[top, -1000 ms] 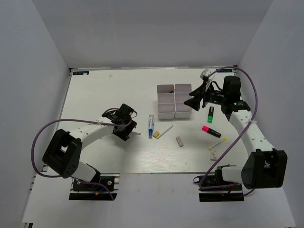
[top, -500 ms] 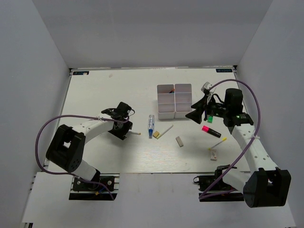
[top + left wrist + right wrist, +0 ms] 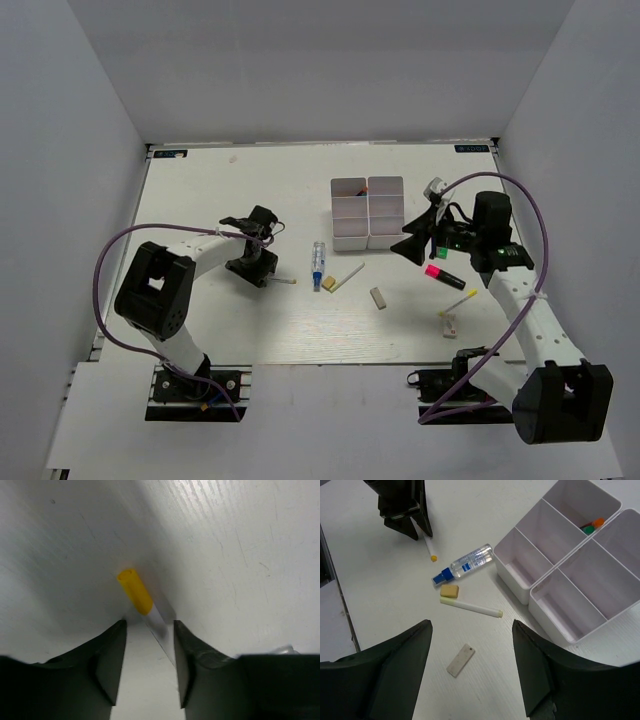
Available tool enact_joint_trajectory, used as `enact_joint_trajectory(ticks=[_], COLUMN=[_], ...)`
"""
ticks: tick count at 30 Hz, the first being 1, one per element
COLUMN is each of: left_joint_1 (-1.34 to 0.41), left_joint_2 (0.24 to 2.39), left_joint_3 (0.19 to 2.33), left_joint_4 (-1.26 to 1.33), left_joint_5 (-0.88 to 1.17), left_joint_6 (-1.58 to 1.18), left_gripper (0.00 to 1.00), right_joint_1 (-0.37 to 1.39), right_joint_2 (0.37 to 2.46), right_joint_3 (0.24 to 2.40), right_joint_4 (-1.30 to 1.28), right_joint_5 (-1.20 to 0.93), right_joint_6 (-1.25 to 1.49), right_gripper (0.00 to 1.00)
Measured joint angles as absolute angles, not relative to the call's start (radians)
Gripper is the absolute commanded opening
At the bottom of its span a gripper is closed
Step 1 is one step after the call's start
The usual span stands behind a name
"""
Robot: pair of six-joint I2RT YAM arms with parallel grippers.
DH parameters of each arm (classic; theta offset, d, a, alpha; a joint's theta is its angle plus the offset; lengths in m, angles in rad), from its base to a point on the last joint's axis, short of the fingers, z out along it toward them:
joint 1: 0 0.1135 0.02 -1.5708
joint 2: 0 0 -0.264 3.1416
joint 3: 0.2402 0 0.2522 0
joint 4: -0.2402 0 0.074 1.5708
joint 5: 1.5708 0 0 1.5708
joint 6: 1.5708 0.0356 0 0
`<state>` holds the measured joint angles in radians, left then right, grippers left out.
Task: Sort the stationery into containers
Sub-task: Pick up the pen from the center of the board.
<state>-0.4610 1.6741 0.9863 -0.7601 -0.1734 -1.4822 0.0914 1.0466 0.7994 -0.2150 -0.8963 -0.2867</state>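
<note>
The white six-compartment tray (image 3: 350, 242) stands at centre back; it also shows in the right wrist view (image 3: 520, 586), with orange and green items (image 3: 592, 525) in one far compartment. My left gripper (image 3: 256, 268) is open, low over the table, straddling a white stick with a yellow tip (image 3: 135, 591) that lies between its fingertips. My right gripper (image 3: 412, 241) is open wide and empty, high near the tray's front right corner. A blue-white tube (image 3: 318, 262), tan eraser (image 3: 328, 285) and second white stick (image 3: 348, 275) lie between the arms. The pink highlighter (image 3: 443, 274) lies under the right arm.
The green marker (image 3: 441, 250) is mostly hidden by the right arm. A thin yellow-tipped stick (image 3: 460, 302) and another small eraser (image 3: 450, 325) lie at front right. Grey walls enclose the table on three sides.
My right gripper has moved from beside the tray toward the near side, now covering the green marker. My left gripper has shifted slightly back and turned over its white stick.
</note>
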Motion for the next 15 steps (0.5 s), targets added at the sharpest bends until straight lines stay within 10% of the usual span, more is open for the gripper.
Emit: enact_joint_trajectory(ticks=[9,15], left_joint_1=[-0.460,-0.469], left_joint_2=[1.670,1.661], left_joint_3=[0.971,0.970], left_joint_4=[-0.725,-0.699], left_joint_5=[-0.159,-0.182], left_joint_6=[-1.434,-1.304], left_gripper=[0.07,0.00], right_joint_1=[0.090,0.079], right_joint_2=[1.010,1.009], right_joint_3=[0.786,0.787], right_joint_4=[-0.239,-0.271], right_joint_5=[-0.896,-0.891], right_joint_6=[-0.289,-0.289], right_gripper=[0.68,0.67])
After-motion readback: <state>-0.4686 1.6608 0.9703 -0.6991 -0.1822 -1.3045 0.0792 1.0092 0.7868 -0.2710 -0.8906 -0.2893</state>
